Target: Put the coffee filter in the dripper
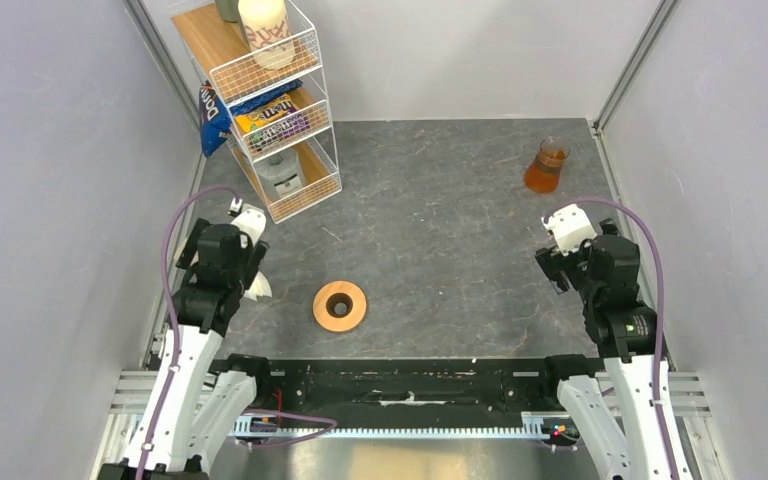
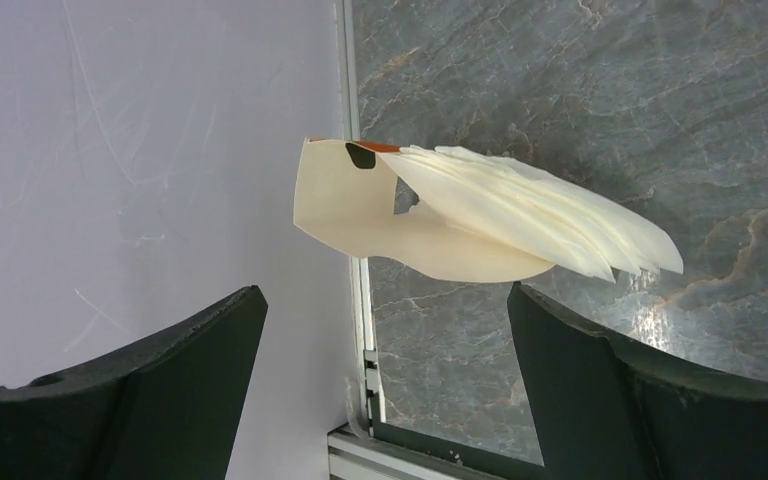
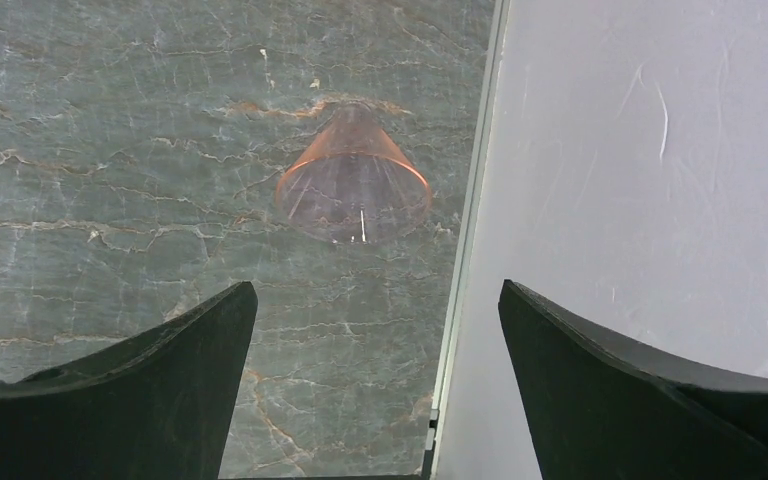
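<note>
From above, the dripper (image 1: 340,306) stands upright mid-table, well apart from the pile (image 1: 258,290) by the left wall (image 1: 60,200). Left wrist: my left gripper (image 2: 385,292) gapes empty before that fanned pile; the filter (image 2: 600,225) I want is one leaf, likely light, limp, easily creased, so I'd pinch its free edge. Right wrist: my right gripper (image 3: 375,290) is spread empty, facing a clear cone.

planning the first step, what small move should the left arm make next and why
Probably lower the left arm onto the pile of paper filters and pinch a single one off it. Its jaws stand open close to the pile with nothing between them, and the dripper sits empty further right, apart from the pile, so a filter has to be picked up first.
</note>
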Motion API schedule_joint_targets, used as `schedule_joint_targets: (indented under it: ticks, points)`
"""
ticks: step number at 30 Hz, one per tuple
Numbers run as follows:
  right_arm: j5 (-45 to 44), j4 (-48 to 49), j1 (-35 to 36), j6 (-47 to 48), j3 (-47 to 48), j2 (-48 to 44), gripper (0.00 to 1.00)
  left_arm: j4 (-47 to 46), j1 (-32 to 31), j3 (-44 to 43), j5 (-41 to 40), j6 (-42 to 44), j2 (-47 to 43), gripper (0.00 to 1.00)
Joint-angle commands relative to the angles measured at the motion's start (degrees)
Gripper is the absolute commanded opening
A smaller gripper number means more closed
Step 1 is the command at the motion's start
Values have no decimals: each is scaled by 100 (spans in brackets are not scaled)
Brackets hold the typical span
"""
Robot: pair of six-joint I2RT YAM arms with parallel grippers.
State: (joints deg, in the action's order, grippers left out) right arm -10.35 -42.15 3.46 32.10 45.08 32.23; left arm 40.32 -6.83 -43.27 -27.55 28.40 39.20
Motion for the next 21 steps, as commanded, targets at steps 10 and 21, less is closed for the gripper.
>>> schedule_joint_targets:
  ticks: [10,21]
  points:
    - [21,-98,-15,-235,385,203,99,-2041,449,-837,555,-1449,1462,93]
    - [-26,-153,-12,-386,578,384,99,-3988,1404,-1074,1853,-2257,2517,94]
